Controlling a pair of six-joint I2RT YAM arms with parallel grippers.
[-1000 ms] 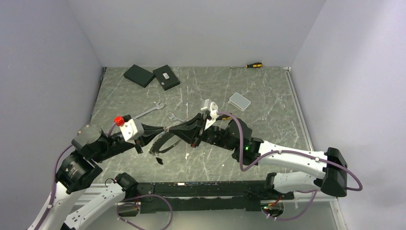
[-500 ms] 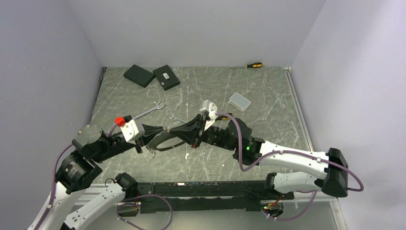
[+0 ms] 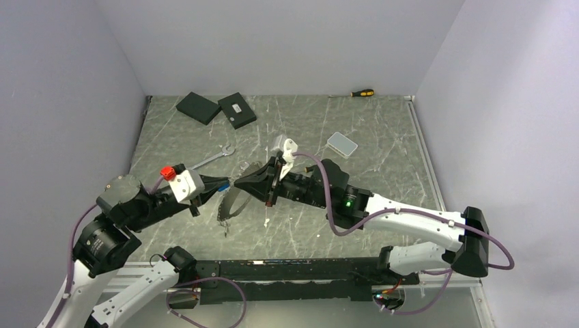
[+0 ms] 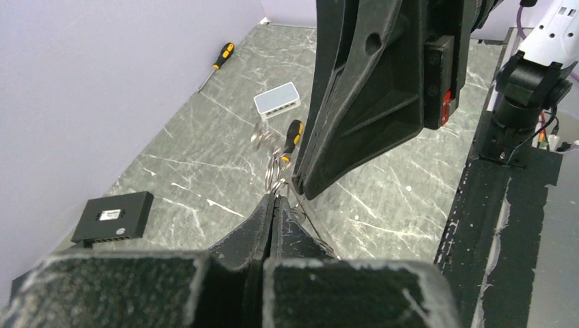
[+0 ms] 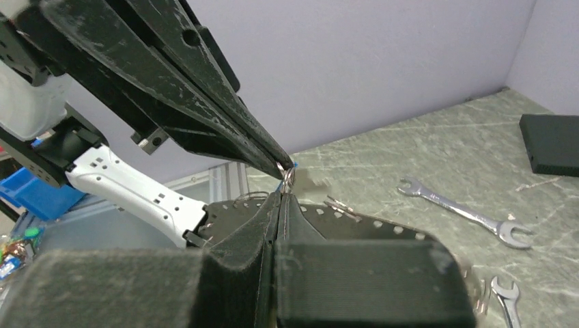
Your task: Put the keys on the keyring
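claws [image 3: 233, 182] tight on keyring [image 5: 287, 179]

The keys [image 5: 464, 212] are bright polished metal, the keyring [image 3: 223, 207] thin dull-grey wire, the left claw [image 4: 275, 198] and right claw [image 5: 280, 195] matt black plastic scuffed pale along the edges, and the counter [image 3: 382, 137] smooth, grey-green, marble-veined, faintly sheened.

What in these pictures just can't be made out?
Top view: the second key is mostly covered by the right gripper.
Top view: the keyring is too thin to show its opening.
Wrist views: the left gripper pinches the keyring; whether the right gripper does too is hidden where both tips meet.
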